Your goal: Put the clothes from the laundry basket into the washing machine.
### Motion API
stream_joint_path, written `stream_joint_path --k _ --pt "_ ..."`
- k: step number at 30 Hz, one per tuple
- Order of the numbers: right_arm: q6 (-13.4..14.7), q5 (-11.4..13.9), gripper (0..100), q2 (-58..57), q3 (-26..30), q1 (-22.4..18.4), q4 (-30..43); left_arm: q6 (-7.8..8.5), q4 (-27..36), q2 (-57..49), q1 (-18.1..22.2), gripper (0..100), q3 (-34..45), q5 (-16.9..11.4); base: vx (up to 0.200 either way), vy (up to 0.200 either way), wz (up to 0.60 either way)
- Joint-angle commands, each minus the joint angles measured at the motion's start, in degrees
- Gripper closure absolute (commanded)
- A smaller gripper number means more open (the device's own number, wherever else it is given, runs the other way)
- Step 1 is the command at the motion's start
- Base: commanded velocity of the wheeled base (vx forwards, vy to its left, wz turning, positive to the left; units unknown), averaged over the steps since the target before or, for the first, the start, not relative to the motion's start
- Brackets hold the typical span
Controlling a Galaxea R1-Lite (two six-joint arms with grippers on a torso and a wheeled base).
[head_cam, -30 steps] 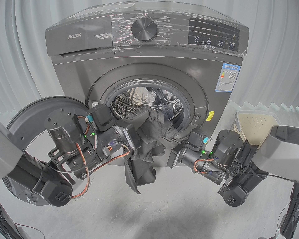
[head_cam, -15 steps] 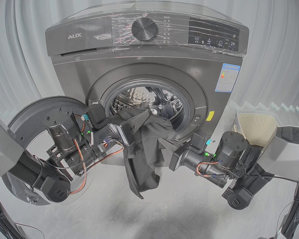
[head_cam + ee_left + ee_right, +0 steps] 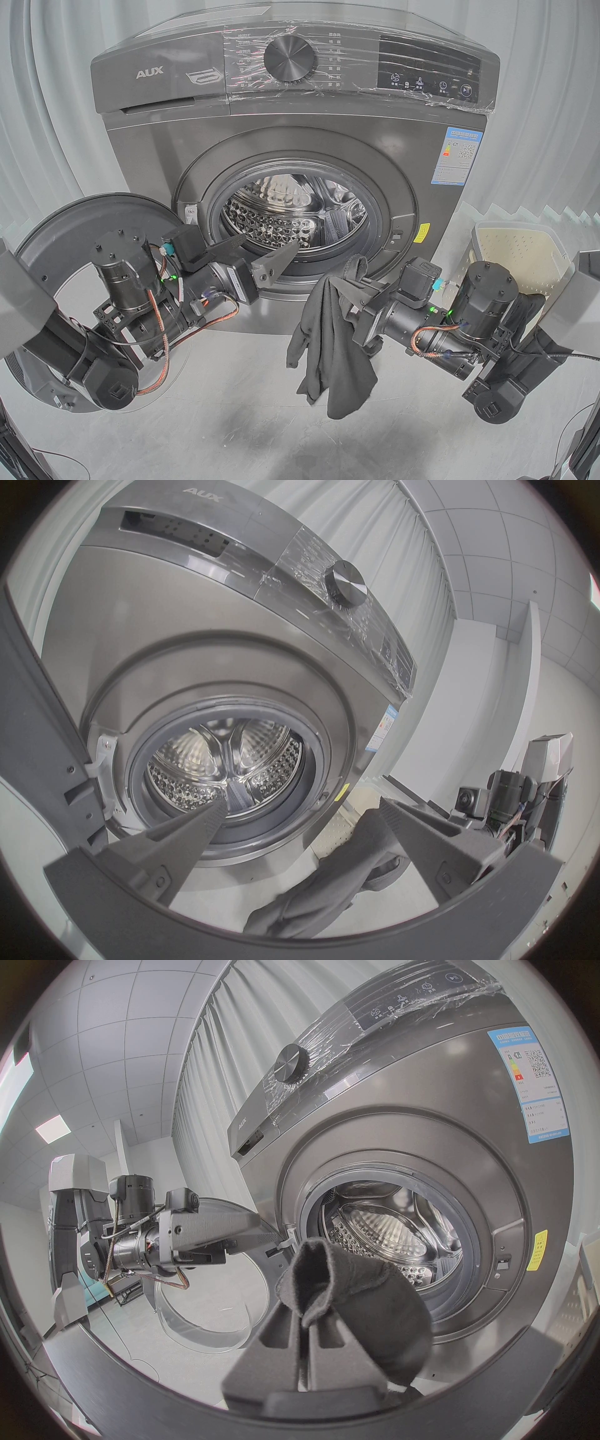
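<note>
We had the dark garment [image 3: 334, 350] pinched by a bunched fold near its top in the right end effector [image 3: 361, 289], whose fingers were pressed together on the cloth. The rest hung free just in front of the washing machine [image 3: 287, 137], below the door opening and seemingly clear of the floor.

We judged it light, soft and limp. It would sag and swing, and a trailing hem could snag on the rim, so a thick gathered fold nearer the bulk seemed a better hold than an edge.

It looked charcoal black and matte, creased in long vertical folds, with a sleeve-like tail on its left.

The left end effector [image 3: 272, 240] stood near it, fingers spread, holding nothing. Beyond, the drum [image 3: 281, 206] lay open, with the door [image 3: 69, 231] swung left. The laundry basket [image 3: 519, 250] stood to the machine's right.
</note>
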Motion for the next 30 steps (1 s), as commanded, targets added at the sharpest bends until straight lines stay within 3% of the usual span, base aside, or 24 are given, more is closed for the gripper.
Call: stream_joint_path --k 1,5,7,8,16,30 --pt "-0.08 0.13 100 -0.37 0.37 0.08 0.05 0.14 -0.01 0.1 0.1 0 1.85 -0.27 0.0 0.0 0.0" --pt "-0.25 0.39 100 -0.54 2.57 0.17 -0.04 0.76 -0.01 -0.07 0.02 0 3.96 -2.47 0.0 0.0 0.0" --pt "-0.25 0.39 100 -0.8 3.71 0.34 -0.04 1.64 -0.01 -0.07 0.19 0 4.84 -3.97 0.0 0.0 0.0" --pt "-0.34 0.48 100 -1.42 4.94 0.43 -0.04 2.87 -0.01 0.1 0.28 0 5.81 -5.02 0.0 0.0 0.0" --pt "-0.96 1.62 100 -2.39 10.04 1.05 0.05 5.15 0.16 1.16 0.28 0 7.48 -7.48 0.0 0.0 0.0" --pt "-0.96 1.88 100 -2.47 7.66 1.49 0.14 6.91 -0.01 1.68 0.1 0 9.59 -10.38 0.0 0.0 0.0"
